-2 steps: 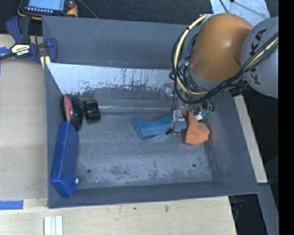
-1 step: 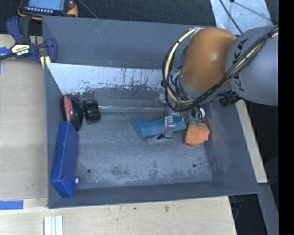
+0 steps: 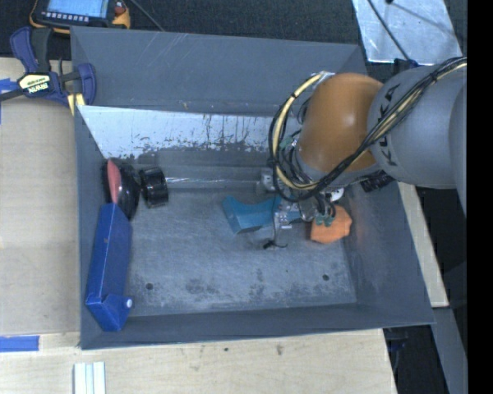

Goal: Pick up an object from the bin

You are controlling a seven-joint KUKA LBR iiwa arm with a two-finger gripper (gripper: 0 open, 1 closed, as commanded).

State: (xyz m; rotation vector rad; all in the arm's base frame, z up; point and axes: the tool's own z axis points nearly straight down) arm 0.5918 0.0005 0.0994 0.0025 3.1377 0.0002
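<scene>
My gripper [image 3: 278,235] hangs low over the right half of the bin floor, beneath the orange wrist cover. A teal-blue block [image 3: 248,214] lies just left of it, touching or nearly touching the fingertips. An orange lump [image 3: 329,228] sits close on the gripper's right. I cannot make out how the fingers stand or whether anything is between them.
A long blue box [image 3: 108,265] lies along the left wall. Above it sit a red-and-black oval piece [image 3: 119,185] and a small black cylinder [image 3: 154,186]. The arm and its cables cover the bin's upper right.
</scene>
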